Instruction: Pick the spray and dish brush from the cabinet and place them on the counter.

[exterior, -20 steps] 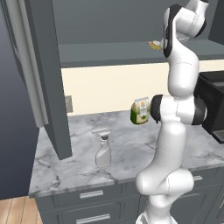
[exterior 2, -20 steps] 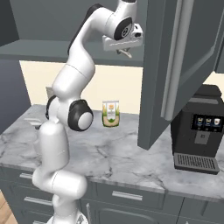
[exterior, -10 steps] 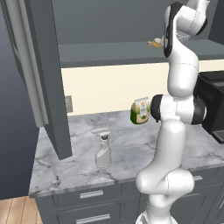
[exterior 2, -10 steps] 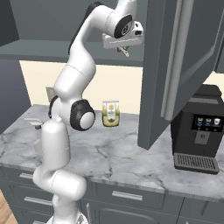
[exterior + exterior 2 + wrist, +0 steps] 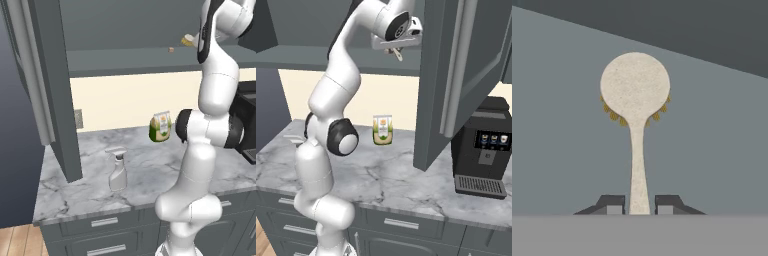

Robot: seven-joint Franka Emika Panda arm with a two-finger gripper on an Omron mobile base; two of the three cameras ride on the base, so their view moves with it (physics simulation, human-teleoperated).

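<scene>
My gripper is up inside the open cabinet, shut on the cream handle of the dish brush. The brush's round head points away from the hand over the grey shelf, yellowish bristles underneath. In the right base view the gripper hangs under the hand beside the cabinet door. From the left base view the brush head peeks out beside the arm. The spray stands upright on the counter, left of the arm's base.
A green-and-cream pouch stands at the back of the counter by the wall. A black coffee machine sits at the right end. Both cabinet doors hang open over the counter, one at the left. Drawers run below.
The jaws have closed the last bit onto the brush handle. The brush head has come up slightly from the shelf. The spray has not moved.
</scene>
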